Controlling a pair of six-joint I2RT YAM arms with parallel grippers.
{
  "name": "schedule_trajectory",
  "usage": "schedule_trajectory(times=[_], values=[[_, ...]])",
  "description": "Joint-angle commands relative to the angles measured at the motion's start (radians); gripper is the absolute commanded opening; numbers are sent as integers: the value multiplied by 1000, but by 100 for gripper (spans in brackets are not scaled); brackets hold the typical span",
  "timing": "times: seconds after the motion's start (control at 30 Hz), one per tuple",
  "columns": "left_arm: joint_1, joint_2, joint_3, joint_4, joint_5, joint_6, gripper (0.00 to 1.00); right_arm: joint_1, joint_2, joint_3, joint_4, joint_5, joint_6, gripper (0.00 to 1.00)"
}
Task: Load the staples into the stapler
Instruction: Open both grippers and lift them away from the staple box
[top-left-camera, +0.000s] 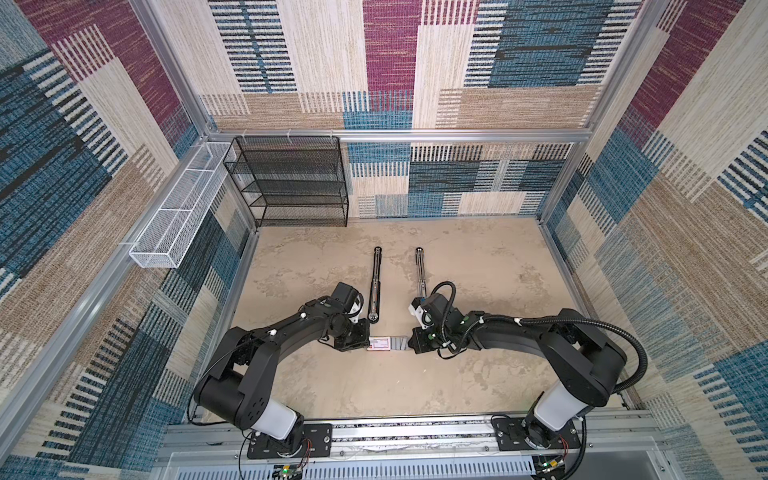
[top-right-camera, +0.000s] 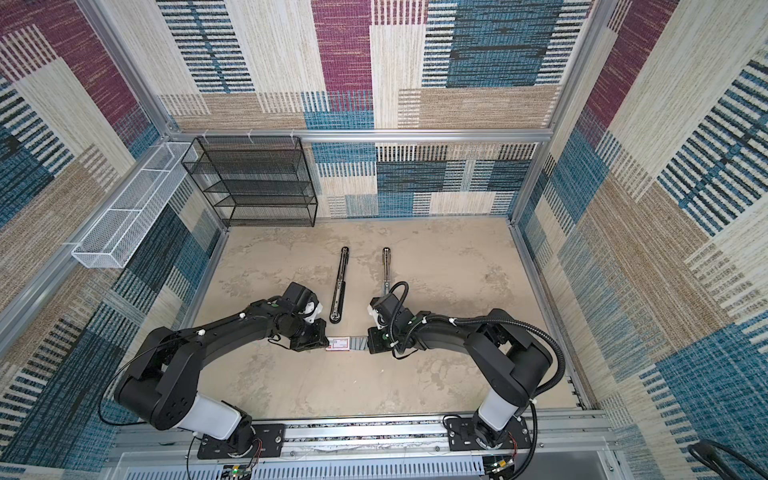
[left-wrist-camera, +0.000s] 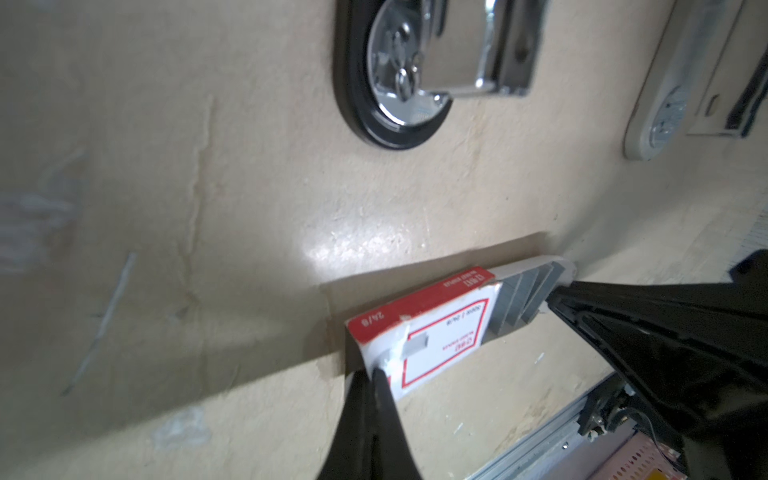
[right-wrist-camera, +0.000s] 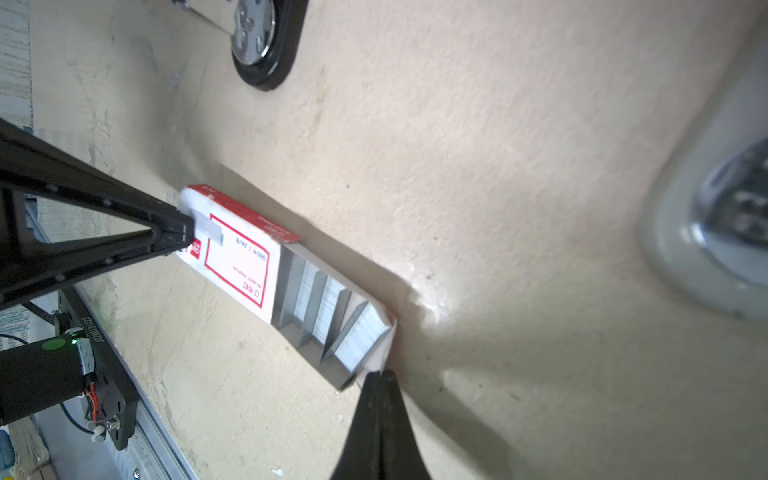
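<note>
A beige desk (top-left-camera: 478, 291) is walled by patchwork carpet (top-left-camera: 390, 62), black mesh shelf (top-left-camera: 291, 183) at eleven o'clock. Opposite ends of a red-marked white staples box (top-left-camera: 379, 343) are clamped by both jaws.

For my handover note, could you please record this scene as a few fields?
left gripper: shut on the box sleeve
right gripper: shut on the end of the inner tray
staples: grey strips exposed in the tray, partly slid out of the sleeve
black stapler: on the table beyond the box, untouched
grey stapler: beside it, near end hidden under the right arm
loading: not yet done
</note>
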Motion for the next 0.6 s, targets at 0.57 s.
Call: schedule_trajectory(times=[0.57], values=[[11, -118, 77, -174, -113, 39, 43, -11, -171, -77, 2, 109, 5, 35]])
